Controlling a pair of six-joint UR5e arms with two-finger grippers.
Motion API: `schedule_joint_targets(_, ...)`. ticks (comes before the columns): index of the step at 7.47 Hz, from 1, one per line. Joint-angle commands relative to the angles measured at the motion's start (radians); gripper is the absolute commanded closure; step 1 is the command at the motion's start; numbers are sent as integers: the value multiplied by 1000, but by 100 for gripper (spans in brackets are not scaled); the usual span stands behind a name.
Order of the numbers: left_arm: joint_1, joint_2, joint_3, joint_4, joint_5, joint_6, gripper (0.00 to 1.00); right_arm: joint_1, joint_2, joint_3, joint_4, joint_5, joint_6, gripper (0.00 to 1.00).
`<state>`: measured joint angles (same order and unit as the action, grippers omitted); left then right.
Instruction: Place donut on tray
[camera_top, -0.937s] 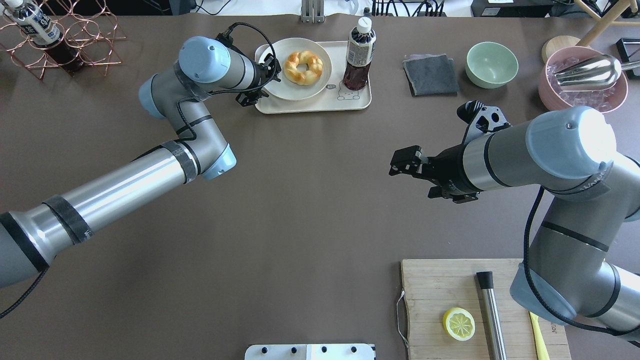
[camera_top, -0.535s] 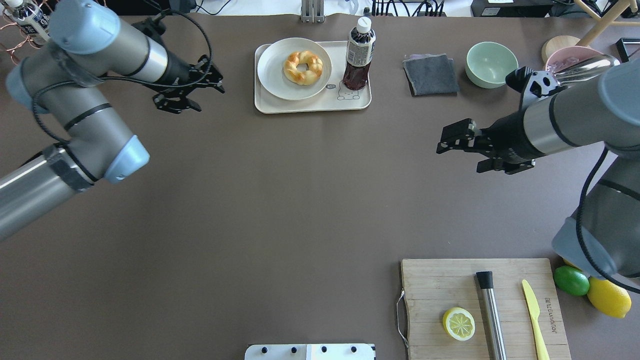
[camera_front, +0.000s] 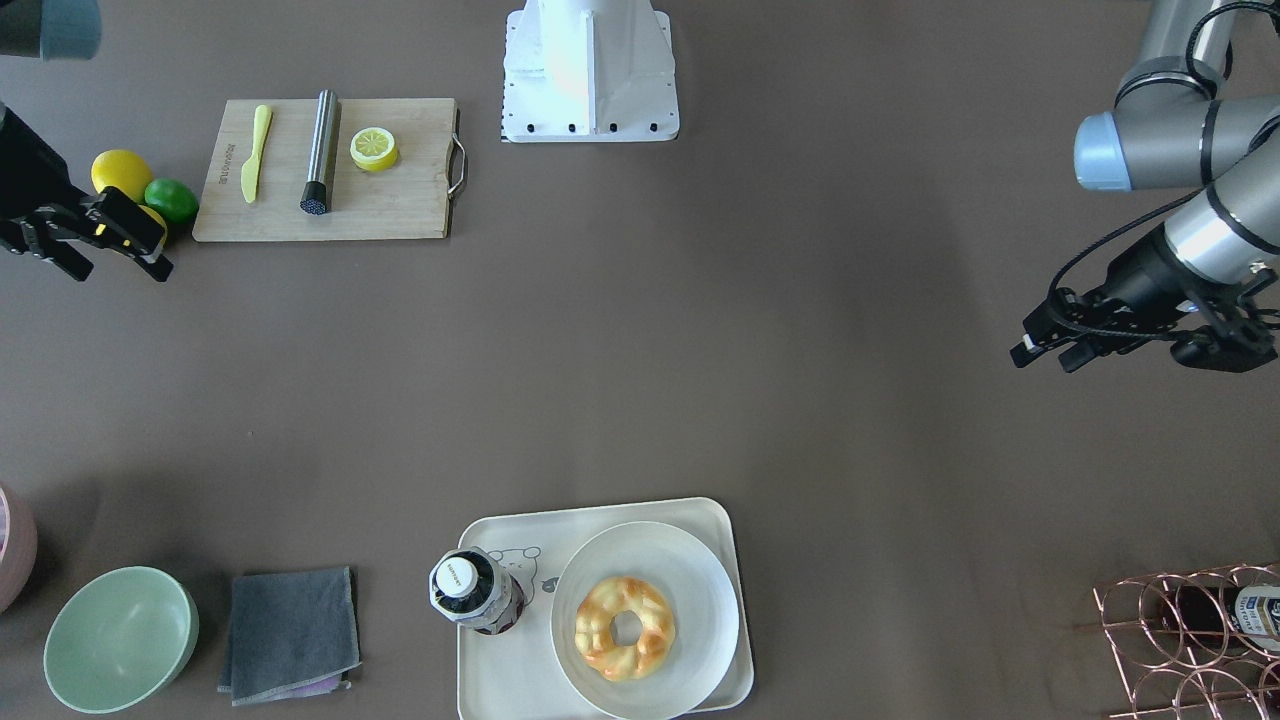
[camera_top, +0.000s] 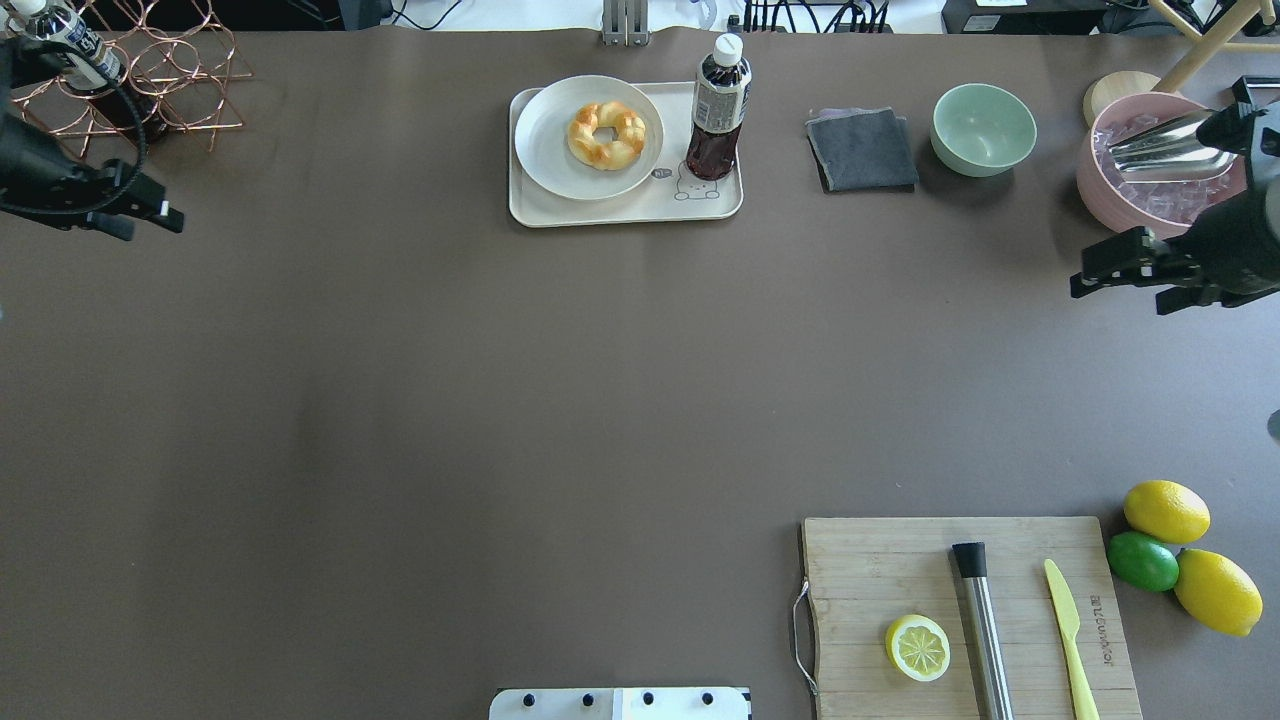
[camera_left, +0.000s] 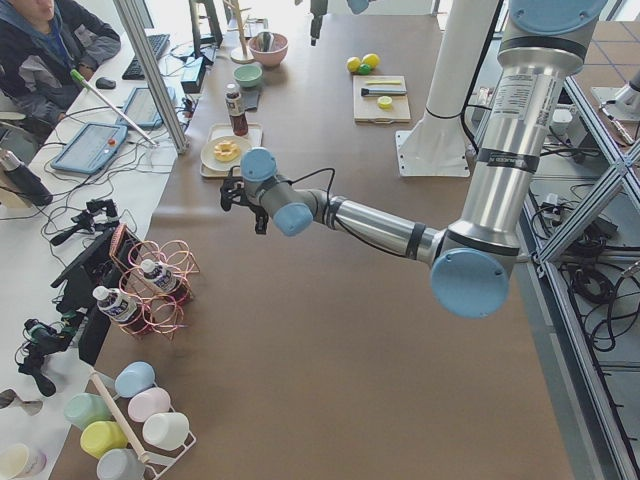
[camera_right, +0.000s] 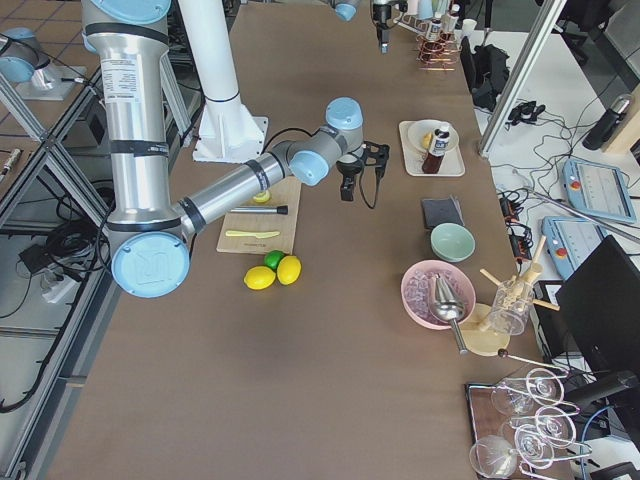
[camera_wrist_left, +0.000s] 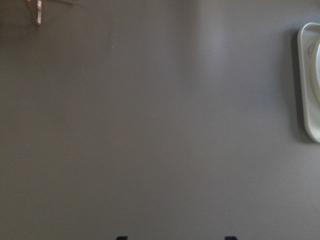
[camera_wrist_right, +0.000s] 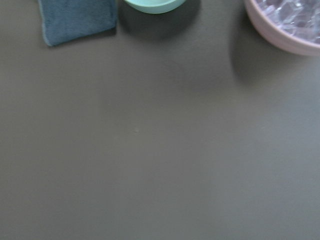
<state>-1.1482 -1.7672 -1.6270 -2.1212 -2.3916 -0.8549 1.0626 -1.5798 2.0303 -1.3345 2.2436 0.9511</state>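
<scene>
Donut: your golden-yellow twisted ring donut with orange-brown glazed patches (camera_top: 606, 135) lies flat on a round white plate (camera_top: 545, 165), a little toward the bottle side of it.
Tray: the cream-white rectangular tray with rounded corners and a bear drawing (camera_top: 600, 213) carries that plate and an upright dark-drink bottle with a white cap (camera_top: 718, 110). The donut touches the plate, not the tray floor.
Left jaws: parted and empty, near the copper wire rack (camera_top: 190, 90) at one end of the brown bench (camera_top: 600, 400), well apart from the tray.
Right jaws: parted, nothing in them, just beside the pink bowl of ice (camera_top: 1150, 195) at the other end.
Step in hand: by my reading the placing is done and you are only parking the arms.
Doing it well: hold both jaws high and move outward only. Watch the rack wires on the left and the bowl on the right. Don't pass over the tray, since the tall bottle looks easy to tip.
</scene>
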Motion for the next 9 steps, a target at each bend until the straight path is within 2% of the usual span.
schedule_joint_targets(1, -149, 181, -26, 62, -56, 470, 29, 182, -93, -63, -139, 10, -498, 0)
schedule_joint_targets(3, -267, 213, -74, 284, -54, 830, 28, 290, -124, -143, -143, 22, -717, 0)
schedule_joint_targets(5, -359, 221, -68, 416, -17, 1101, 25, 365, -132, -215, -144, 22, -872, 0)
schedule_joint_targets(6, -401, 276, -73, 426, 35, 1190, 20, 403, -134, -257, -144, 22, -932, 0)
schedule_joint_targets(7, -416, 290, -76, 428, 38, 1209, 16, 422, -134, -289, -144, 21, -972, 0)
schedule_joint_targets(9, -433, 334, -111, 429, 63, 1203, 4, 473, -149, -289, -144, 24, -1020, 0)
